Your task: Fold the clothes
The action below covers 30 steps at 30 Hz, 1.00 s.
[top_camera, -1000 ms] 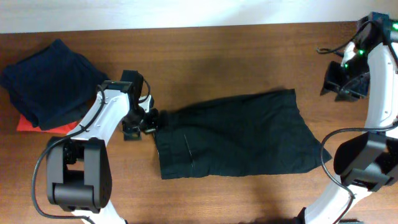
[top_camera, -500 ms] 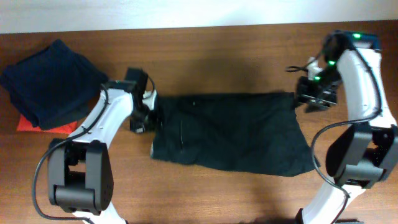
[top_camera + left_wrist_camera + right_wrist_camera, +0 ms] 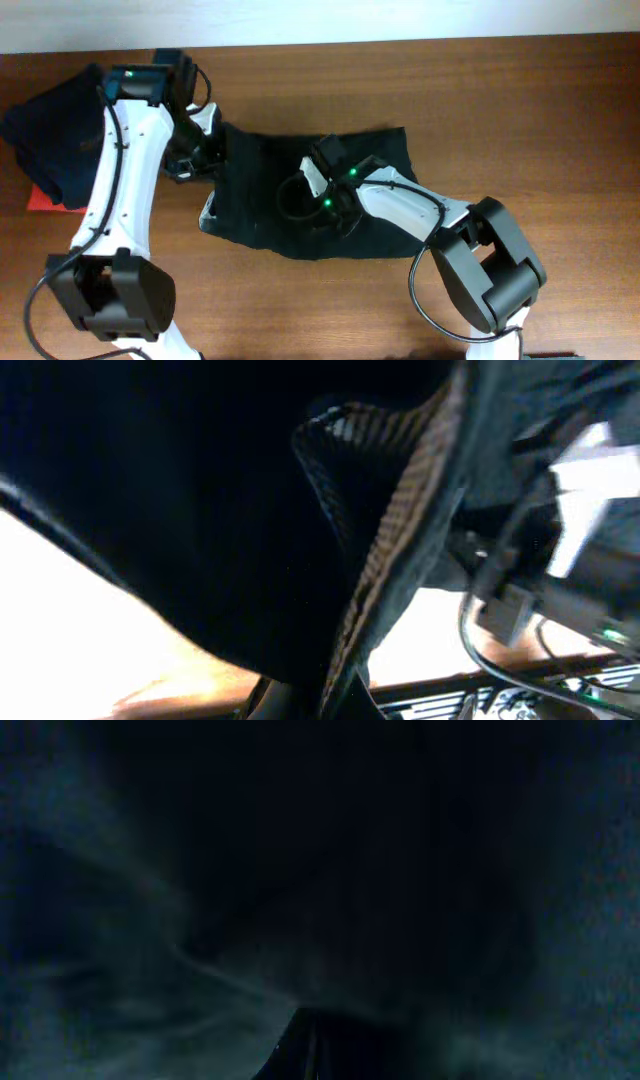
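Note:
The clothes (image 3: 260,190), one black garment, lie bunched on the table left of centre. My left gripper (image 3: 212,150) is shut on the garment's left edge. In the left wrist view the black fabric (image 3: 180,510) and its pale woven trim (image 3: 400,510) hang from the closed left gripper (image 3: 330,695). My right gripper (image 3: 322,208) sits low over the garment's middle. The right wrist view is filled with dark cloth (image 3: 300,870), and the right gripper (image 3: 310,1045) is shut with no cloth in it.
A folded navy garment (image 3: 55,130) lies at the far left on a flat red item (image 3: 40,198). The right arm's forearm (image 3: 410,205) stretches across the garment's right part. Bare wooden table (image 3: 520,110) shows to the right.
The right gripper has swung from the table's far right to the garment's middle, while the left one has drawn its right side leftward. The left gripper has risen with its edge. The garment now looks narrower.

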Each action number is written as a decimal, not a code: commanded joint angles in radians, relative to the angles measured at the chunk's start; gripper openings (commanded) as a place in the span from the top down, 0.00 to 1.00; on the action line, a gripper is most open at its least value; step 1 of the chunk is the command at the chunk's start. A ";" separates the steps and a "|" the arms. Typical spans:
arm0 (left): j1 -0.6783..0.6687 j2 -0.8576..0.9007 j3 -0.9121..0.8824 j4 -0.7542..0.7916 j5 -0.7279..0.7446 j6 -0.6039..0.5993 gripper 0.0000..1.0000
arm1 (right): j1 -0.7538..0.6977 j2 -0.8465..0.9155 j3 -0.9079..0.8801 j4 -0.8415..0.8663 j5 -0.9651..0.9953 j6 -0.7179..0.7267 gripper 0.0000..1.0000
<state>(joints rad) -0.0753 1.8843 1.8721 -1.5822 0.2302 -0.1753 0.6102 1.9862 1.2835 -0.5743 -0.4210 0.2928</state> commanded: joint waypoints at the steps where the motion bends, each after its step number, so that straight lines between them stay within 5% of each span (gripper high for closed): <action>1: 0.007 -0.013 0.124 -0.038 0.034 0.013 1.00 | 0.031 0.018 -0.033 0.037 0.044 0.031 0.95; 4: -0.005 -0.013 0.137 -0.054 0.182 0.013 0.99 | 0.046 0.039 -0.033 0.067 0.044 0.031 0.94; 8: -0.084 -0.013 0.137 -0.049 0.161 0.013 0.99 | 0.035 0.037 -0.027 0.069 0.044 0.030 0.94; 13: -0.140 -0.001 0.137 0.004 0.121 0.012 0.99 | -0.116 -0.108 0.210 -0.291 0.177 -0.056 0.92; 17: -0.140 0.000 0.127 0.026 0.121 0.012 0.99 | -0.326 -0.151 0.225 -0.483 0.378 -0.056 0.87; 25: -0.265 0.053 0.125 0.137 0.122 -0.021 0.99 | -0.447 -0.145 -0.171 -0.279 0.388 -0.052 0.89; 30: -0.396 0.202 0.125 0.220 0.172 -0.053 0.99 | -0.448 -0.145 -0.193 -0.266 0.388 -0.051 0.89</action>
<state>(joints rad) -0.4206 2.0243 1.9881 -1.4067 0.3462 -0.2066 0.1570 1.8408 1.1080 -0.8383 -0.0486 0.2359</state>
